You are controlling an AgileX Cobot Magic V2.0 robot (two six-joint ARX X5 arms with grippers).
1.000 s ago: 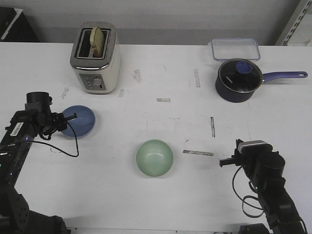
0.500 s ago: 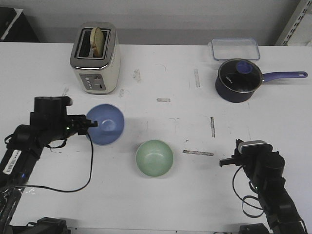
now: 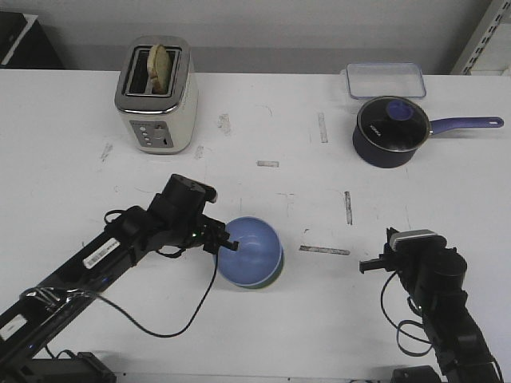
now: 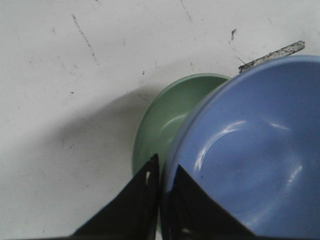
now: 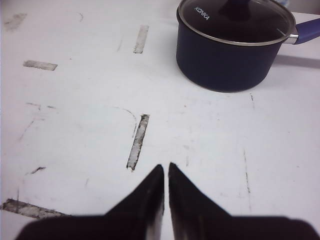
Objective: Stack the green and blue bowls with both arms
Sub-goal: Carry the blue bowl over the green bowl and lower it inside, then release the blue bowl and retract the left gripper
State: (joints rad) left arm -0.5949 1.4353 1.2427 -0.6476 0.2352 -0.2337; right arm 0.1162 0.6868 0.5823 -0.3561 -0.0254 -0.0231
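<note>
left arm gripper (image 3: 227, 242): black pincer, fingers (image 4: 145, 197) pinched on the near rim of the glossy periwinkle blue bowl (image 3: 251, 251), one finger inside, one outside
blue bowl: held tilted over the pale mint green bowl (image 4: 167, 120), covering most of it; contact between the two bowls can't be told
green bowl: on the white table (image 3: 319, 319), front centre, only a sliver of its edge shows under the blue one in front view
right arm gripper (image 5: 165, 192): black fingers together, nothing between them, low over bare table at front right
dark lidded saucepan with purple handle (image 3: 390, 130): far right, well apart from bowls
cream toaster with bread slice (image 3: 155, 94): far left
</note>
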